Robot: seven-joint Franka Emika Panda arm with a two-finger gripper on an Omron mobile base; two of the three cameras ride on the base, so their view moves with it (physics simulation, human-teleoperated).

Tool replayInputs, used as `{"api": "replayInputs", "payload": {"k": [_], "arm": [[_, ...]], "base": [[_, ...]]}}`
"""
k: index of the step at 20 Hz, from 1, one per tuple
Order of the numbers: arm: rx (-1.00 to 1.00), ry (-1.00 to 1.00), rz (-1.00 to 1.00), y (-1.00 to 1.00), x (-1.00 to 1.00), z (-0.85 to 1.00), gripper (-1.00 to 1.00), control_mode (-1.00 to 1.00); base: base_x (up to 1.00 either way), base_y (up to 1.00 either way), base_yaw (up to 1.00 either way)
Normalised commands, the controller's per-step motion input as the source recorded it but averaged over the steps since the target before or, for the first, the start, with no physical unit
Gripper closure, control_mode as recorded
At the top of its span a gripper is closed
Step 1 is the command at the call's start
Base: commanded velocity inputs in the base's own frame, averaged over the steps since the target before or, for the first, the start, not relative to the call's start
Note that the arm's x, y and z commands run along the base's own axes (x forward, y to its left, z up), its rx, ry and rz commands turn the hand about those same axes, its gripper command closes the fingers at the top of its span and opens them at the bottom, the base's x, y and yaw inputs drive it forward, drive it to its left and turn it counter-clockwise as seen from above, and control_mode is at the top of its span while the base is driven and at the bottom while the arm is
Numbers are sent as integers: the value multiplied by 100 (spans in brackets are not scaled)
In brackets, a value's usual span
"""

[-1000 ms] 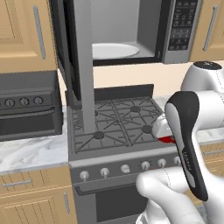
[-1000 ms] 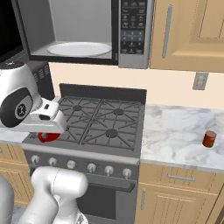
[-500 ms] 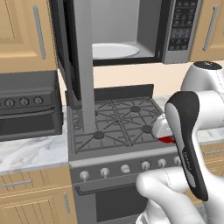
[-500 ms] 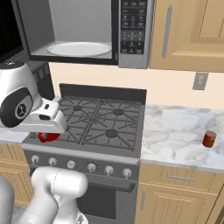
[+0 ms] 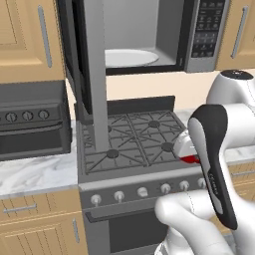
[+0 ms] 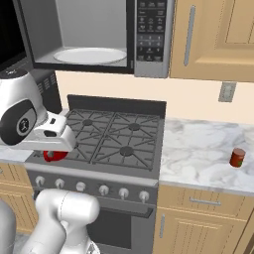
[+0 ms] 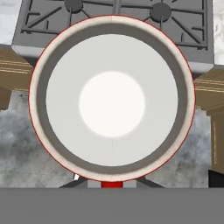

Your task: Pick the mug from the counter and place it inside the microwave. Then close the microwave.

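Observation:
The red mug [image 7: 111, 100] takes up most of the hand view, its white inside facing the camera. In the base views it is a red sliver [image 5: 190, 159] [image 6: 53, 155] under the white hand, over the stove's front edge. My gripper [image 6: 54, 149] is shut on the mug, and its fingers are hidden by the hand and the mug. The microwave [image 6: 99, 34] hangs above the stove with its door [image 5: 94, 74] swung open toward me. A white plate [image 5: 130, 57] lies inside it. The marble counter [image 6: 203, 154] runs on both sides of the stove.
A grey gas stove [image 6: 116, 136] lies under the hand. A dark countertop oven [image 5: 30, 124] stands to the left of it. A small red-brown can [image 6: 237, 158] stands on the right counter. Wooden cabinets [image 6: 213, 34] flank the microwave.

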Motion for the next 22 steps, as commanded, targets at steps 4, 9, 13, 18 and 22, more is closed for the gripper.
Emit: {"api": "replayInputs", "payload": {"k": [4, 9, 13, 18, 22], "arm": [[0, -3, 1, 0, -1, 0, 100, -100], [0, -20, 7, 0, -26, 21, 100, -100], [0, -19, 4, 0, -5, 86, 100, -100], [0, -12, 1, 16, 5, 68, 100, -100], [0, -8, 0, 26, 5, 64, 100, -100]], "base": [[0, 0, 0], [0, 0, 0], [0, 0, 0], [0, 0, 0], [0, 0, 0]]}}
